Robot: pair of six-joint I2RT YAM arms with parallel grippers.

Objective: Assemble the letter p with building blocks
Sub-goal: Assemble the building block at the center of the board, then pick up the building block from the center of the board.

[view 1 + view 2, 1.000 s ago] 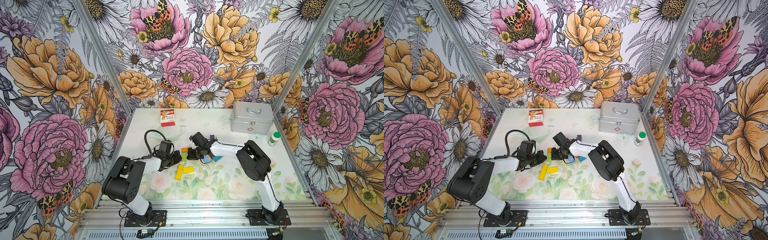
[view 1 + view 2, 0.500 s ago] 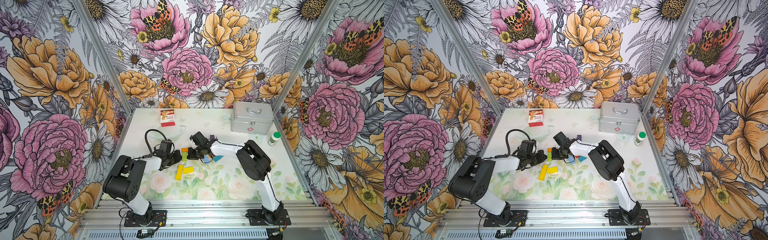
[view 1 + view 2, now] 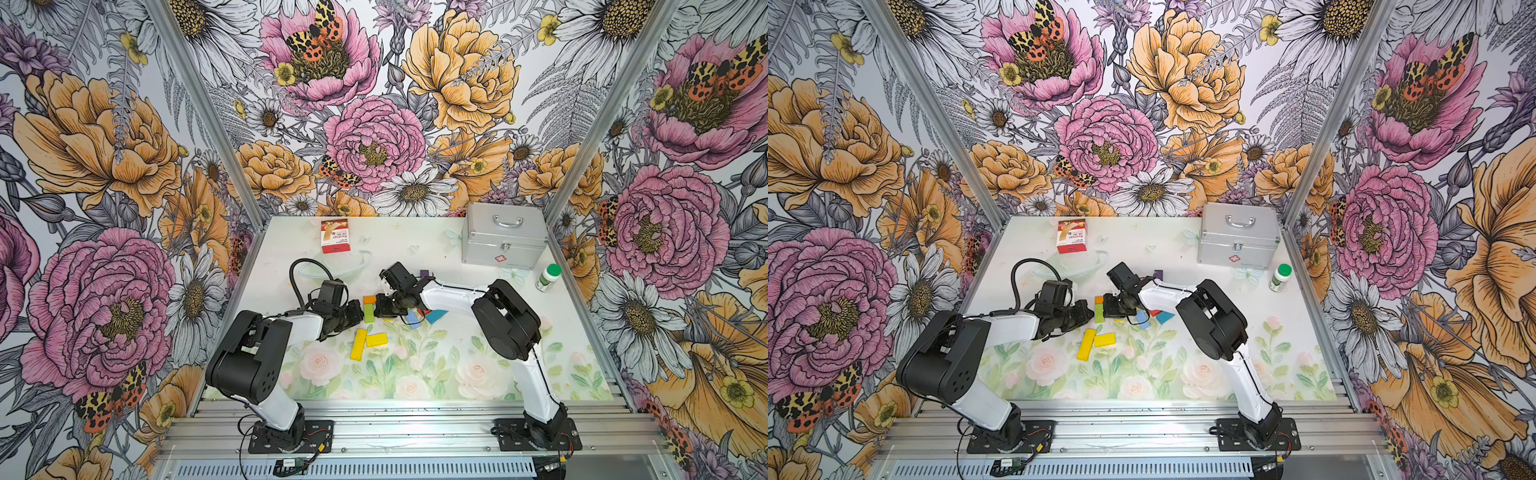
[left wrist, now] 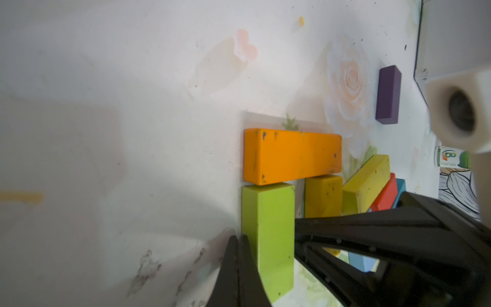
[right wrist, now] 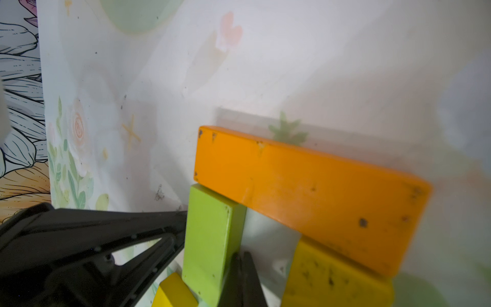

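"Building blocks (image 3: 368, 316), where are they?"

"Clustered mid-table. A flat orange painted block (image 4: 292, 156) lies crosswise at 12 o'clock. It caps a flat green painted block (image 4: 268, 239), which runs toward 6 o'clock, and a yellow painted block (image 4: 322, 196) beside it. Two loose yellow blocks (image 3: 358, 344) lie at 6 o'clock and a purple block (image 3: 424, 273) at 2."

"And your claws?"

"Both are pinched closed, holding nothing. My left gripper (image 4: 237, 252) touches the green block from 9 o'clock. My right gripper (image 5: 242, 265) sits in the gap at 3 o'clock, against the same block."

"Worry?"

"Uneven pushing, I reckon, would twist the green stem away from the orange bar. My right tips are tight between green and yellow, so pulling out crooked could drag either and spoil the shape."
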